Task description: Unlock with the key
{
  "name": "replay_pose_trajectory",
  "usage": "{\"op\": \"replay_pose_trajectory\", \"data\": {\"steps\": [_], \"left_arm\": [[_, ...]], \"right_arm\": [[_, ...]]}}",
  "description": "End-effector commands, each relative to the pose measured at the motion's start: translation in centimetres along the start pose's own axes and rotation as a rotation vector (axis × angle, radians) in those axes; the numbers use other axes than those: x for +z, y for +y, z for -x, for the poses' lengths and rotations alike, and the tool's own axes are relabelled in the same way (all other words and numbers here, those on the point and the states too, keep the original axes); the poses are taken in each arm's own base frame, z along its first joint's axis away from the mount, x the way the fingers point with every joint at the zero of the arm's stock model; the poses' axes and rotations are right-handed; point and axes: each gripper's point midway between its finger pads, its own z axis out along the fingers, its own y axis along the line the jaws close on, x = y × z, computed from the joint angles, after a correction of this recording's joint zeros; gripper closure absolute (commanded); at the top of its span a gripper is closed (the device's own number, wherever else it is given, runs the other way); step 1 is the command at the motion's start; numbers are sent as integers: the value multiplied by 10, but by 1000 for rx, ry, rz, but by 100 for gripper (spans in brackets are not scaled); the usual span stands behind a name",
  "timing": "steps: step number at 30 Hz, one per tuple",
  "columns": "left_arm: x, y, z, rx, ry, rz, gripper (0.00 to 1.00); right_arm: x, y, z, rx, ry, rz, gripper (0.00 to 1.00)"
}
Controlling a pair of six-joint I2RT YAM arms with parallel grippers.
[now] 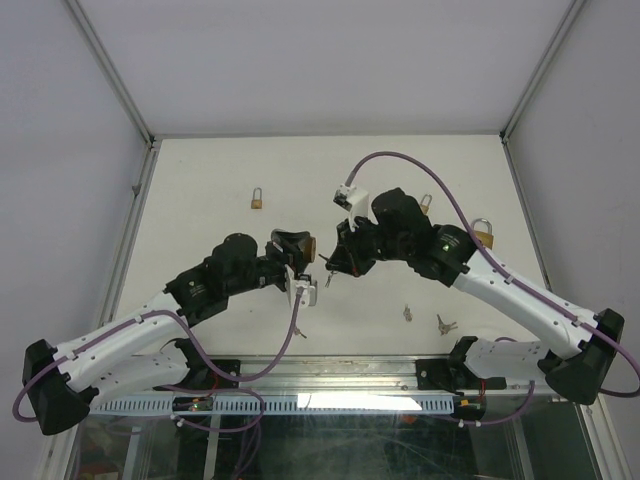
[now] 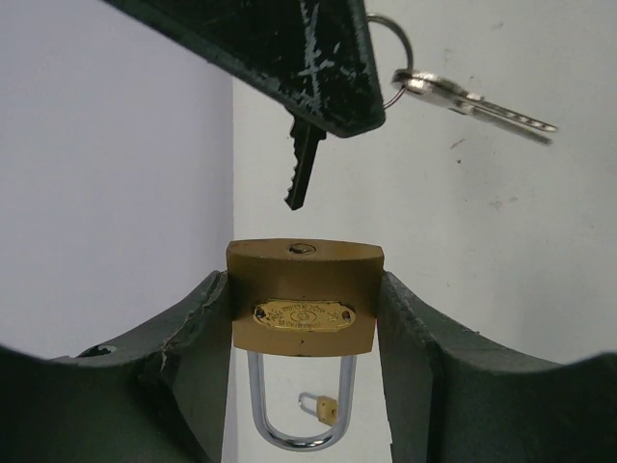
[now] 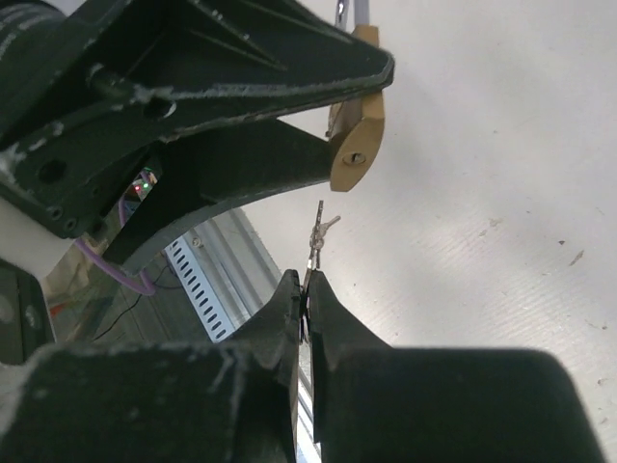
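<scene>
Lining up the key (image 2: 302, 164) with the lock is the step I am working on. I am gripping the brass padlock (image 2: 305, 299) in my left gripper (image 1: 300, 250), lifted clear of the table (image 1: 200, 180). My left fingers (image 2: 198, 333) are standing only as far apart as the lock body is wide and are pressing on both of its side faces. The shackle (image 2: 301, 429) is pointing away from the other arm, and the keyhole (image 2: 303, 249) is facing it.

My right gripper (image 3: 305, 282) is pinching the key by its head, jaws closed down to a sliver, so the toothed blade is pointing at the padlock. A spare key (image 2: 482, 104) is dangling from the same ring (image 2: 397, 46), off to one side.

The blade is not going in yet. In the left wrist view its tip is hanging just short of the keyhole face. In the right wrist view the key is showing edge-on and aiming slightly to one side of the hole, so I am judging the two as near but not quite in line.

The next move is asking for a small sideways correction of the tip. After that comes a check that the blade is lying along the slot, which I cannot tell from here. Then I am planning a straight push along the lock's axis while my left fingers are bracing the body against it, with the turn coming only once the blade is seated.
</scene>
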Motion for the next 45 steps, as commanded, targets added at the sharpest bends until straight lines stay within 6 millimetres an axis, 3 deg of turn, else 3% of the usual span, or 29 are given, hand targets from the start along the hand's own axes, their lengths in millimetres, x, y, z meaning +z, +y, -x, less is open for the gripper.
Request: {"op": "replay_pose_trajectory", "data": {"steps": [1,6,12,16,22,30,45], "left_arm": [[-9,48,30,139,-64,168,100],[-12,44,35,159,-69,172,100],[-13,43,40,198,-74,173,100],[-14,44,40,188,-70,179,100],[-15,51,44,169,-81,216,100],[-15,47,50,205,-100,199,100],[-14,47,57,197,-113,193,100]], "right_arm": [[-7,4,30,-43,-110,-26,100],[-6,-4,28,-45,-129,-62,100],[1,7,31,-48,-133,3,100],[2,-3,22,-45,-119,-35,100],[6,5,11,-45,-91,30,100],[1,14,24,-66,-143,62,100],[3,6,25,-53,-161,24,100]]}}
